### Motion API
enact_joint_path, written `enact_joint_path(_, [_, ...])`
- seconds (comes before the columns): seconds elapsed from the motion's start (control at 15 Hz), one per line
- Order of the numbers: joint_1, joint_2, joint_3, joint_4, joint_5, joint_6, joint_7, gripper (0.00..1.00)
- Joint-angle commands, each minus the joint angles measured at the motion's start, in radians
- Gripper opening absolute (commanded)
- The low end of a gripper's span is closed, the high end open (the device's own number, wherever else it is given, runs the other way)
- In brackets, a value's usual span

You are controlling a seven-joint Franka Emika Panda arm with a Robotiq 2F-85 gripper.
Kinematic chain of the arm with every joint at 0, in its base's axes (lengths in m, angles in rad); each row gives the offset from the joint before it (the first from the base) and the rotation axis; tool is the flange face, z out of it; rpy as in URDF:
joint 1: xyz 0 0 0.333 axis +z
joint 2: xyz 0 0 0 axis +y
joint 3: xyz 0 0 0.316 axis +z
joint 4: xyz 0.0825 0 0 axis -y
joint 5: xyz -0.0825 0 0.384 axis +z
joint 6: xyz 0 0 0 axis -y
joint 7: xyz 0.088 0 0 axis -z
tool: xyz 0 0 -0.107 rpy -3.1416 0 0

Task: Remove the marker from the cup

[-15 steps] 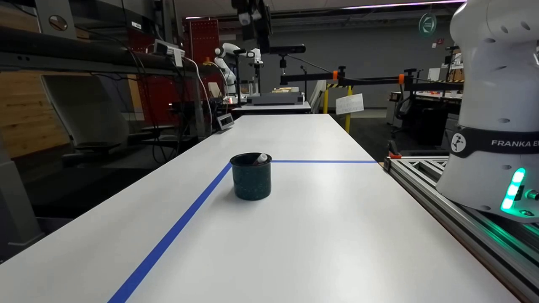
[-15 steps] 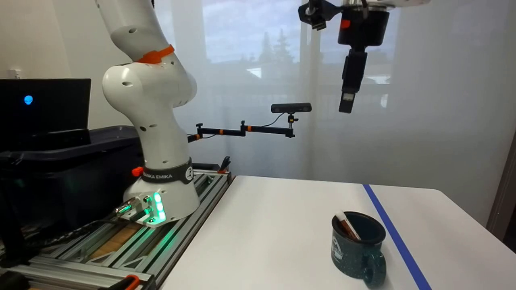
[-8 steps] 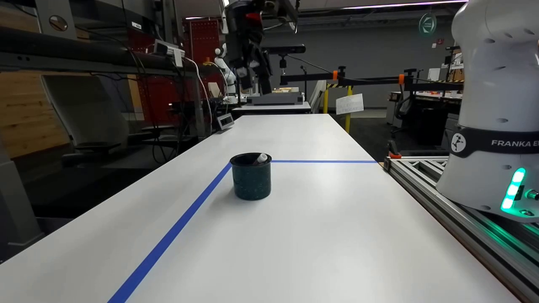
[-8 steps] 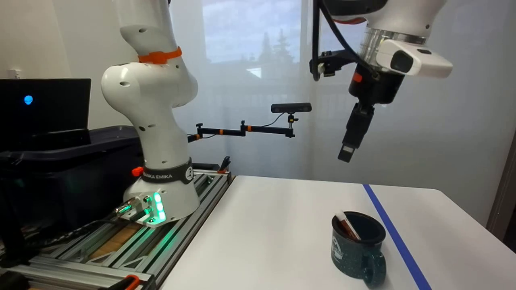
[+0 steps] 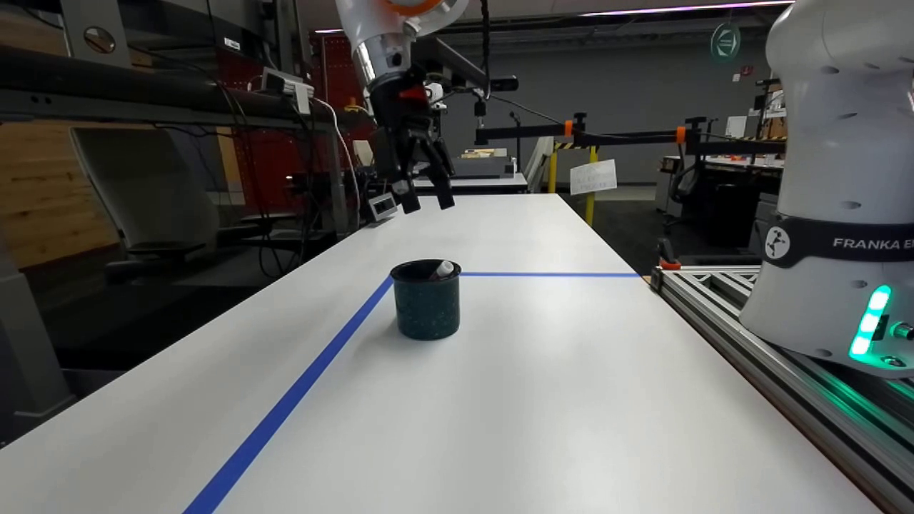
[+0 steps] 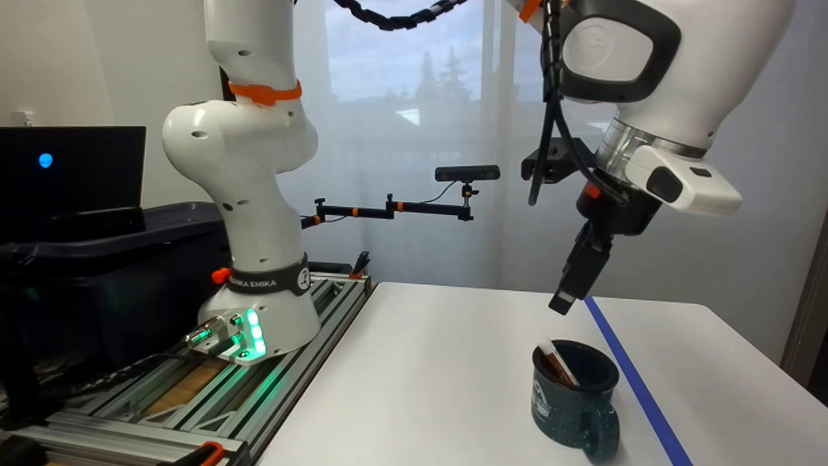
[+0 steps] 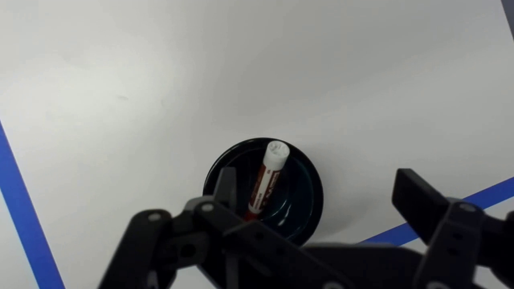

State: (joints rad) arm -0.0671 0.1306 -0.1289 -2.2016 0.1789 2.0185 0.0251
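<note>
Claw (image 5: 428, 205) lower — one marker (image 7: 265, 182) in one cup (image 5: 427, 307).

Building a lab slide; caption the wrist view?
Jaws spread open, a red-and-white marker leaning inside a dark cup.

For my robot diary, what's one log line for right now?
marker: tilted inside cup | cup: upright on table, beside blue tape | end effector: open, higher than cup, holding nothing | removal: not yet done

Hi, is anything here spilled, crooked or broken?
Nothing stands out. The mug stands upright on the white table, and I see no spill or damage. The marker slants inside the mug, as loose markers usually do. The tool hangs open above, touching neither.
</note>
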Motion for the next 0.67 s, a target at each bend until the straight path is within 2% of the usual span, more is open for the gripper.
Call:
enact_joint_path(0.0, [-0.009, 0.070, 0.021, 0.039, 0.016, 0.060, 0.035, 1.00])
enact_joint_path(0.2, [-0.013, 0.118, 0.023, 0.057, 0.018, 0.093, 0.066, 1.00])
enact_joint_path(0.6, [-0.037, 0.178, 0.021, 0.103, 0.037, 0.026, 0.072, 1.00])
